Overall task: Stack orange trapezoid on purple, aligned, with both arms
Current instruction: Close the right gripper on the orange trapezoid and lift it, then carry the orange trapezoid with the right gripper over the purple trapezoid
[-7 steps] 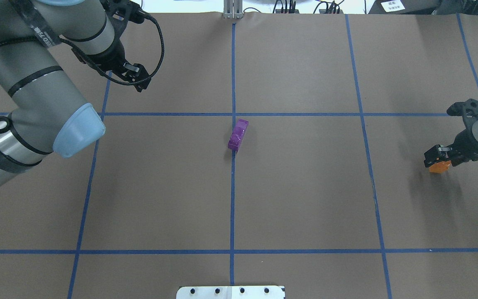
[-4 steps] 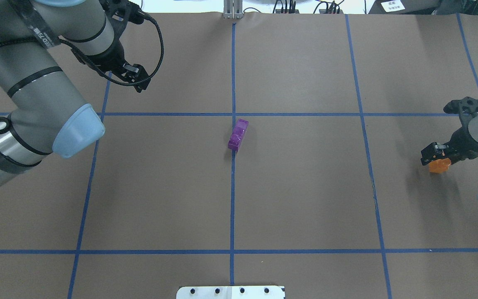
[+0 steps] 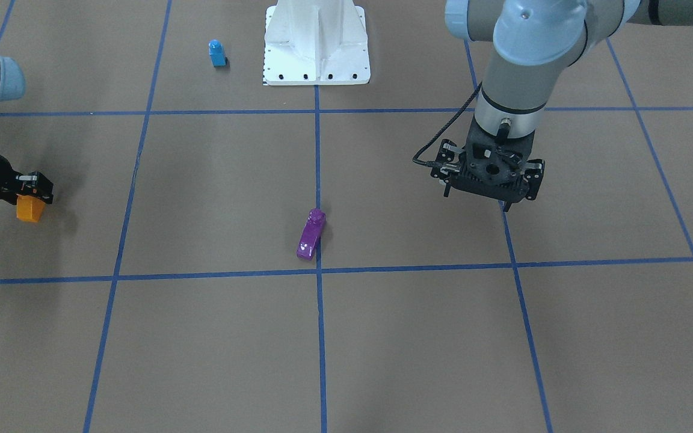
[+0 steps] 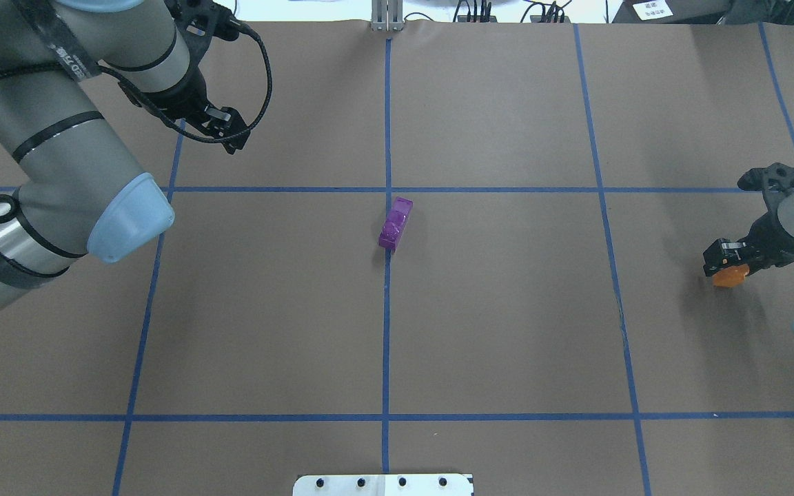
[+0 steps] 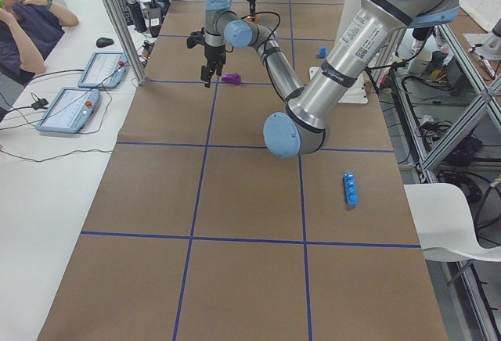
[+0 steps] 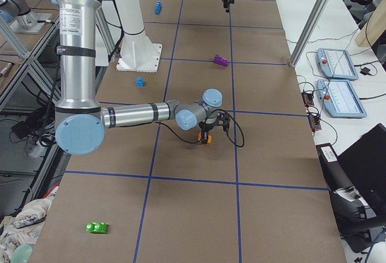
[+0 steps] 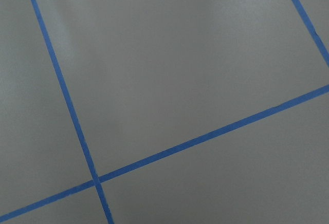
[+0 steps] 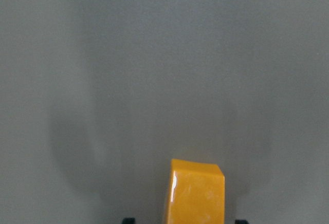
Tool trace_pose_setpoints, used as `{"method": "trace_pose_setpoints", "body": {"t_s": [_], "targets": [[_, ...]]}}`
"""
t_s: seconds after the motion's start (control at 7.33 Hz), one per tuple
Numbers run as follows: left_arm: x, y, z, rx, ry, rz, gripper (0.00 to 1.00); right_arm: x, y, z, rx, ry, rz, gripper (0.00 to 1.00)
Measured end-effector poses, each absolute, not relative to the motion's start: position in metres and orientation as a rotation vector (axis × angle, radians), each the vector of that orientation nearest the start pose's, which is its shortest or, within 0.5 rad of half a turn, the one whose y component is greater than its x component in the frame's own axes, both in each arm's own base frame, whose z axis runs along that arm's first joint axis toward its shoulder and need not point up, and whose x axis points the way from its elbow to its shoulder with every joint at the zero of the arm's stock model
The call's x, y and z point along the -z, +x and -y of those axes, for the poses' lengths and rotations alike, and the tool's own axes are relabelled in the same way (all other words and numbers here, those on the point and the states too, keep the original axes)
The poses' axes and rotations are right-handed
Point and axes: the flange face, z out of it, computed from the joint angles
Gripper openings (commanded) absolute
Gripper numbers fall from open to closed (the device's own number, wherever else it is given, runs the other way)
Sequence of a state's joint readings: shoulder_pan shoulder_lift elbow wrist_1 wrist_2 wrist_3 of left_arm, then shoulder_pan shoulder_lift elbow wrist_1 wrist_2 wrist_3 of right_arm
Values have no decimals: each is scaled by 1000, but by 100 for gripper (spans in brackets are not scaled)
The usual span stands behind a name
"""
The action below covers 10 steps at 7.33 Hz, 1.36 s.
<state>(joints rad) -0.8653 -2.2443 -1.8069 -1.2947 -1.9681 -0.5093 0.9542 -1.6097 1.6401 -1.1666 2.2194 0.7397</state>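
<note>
The orange trapezoid (image 4: 729,276) is at the table's far right, between the fingers of my right gripper (image 4: 722,265), which is closing on it just above the paper. It also shows in the front view (image 3: 29,208), the right side view (image 6: 205,137) and at the bottom of the right wrist view (image 8: 198,190). The purple brick (image 4: 395,222) lies on its side by the centre line, far from both grippers; it also shows in the front view (image 3: 311,234). My left gripper (image 4: 226,132) hovers open and empty over the far left, well away from the purple brick.
A small blue one-stud brick (image 3: 217,53) stands beside the white base pedestal (image 3: 316,42). A long blue brick (image 5: 351,188) lies near the robot's side on the left. A green brick (image 6: 96,227) lies at the right end. Blue tape lines grid the brown paper.
My right gripper, at the orange trapezoid, shifted slightly sideways. The left arm and the purple brick have not moved.
</note>
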Motion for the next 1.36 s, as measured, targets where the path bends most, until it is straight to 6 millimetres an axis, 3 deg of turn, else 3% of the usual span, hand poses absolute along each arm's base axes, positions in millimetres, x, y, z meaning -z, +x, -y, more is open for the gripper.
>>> {"method": "trace_pose_setpoints", "body": {"t_s": [0.27,0.55,0.68,0.95,1.09,1.36], "targets": [[-199,343,549,-314,296,-676,100,-606,-228,451,21,-72,756,0],[-202,341,547,-313,294,-676,100,-579,-223,457,-13,-50,782,0],[-209,338,544,-311,290,-673,100,-547,-226,466,-60,-50,801,0],[-226,321,544,-311,283,-663,100,-456,-249,497,-105,-61,808,0],[-242,304,548,-316,274,-658,100,-407,-273,511,-105,-70,803,0],[-280,260,555,-325,254,-642,100,-323,-337,516,-120,-82,807,0]]}}
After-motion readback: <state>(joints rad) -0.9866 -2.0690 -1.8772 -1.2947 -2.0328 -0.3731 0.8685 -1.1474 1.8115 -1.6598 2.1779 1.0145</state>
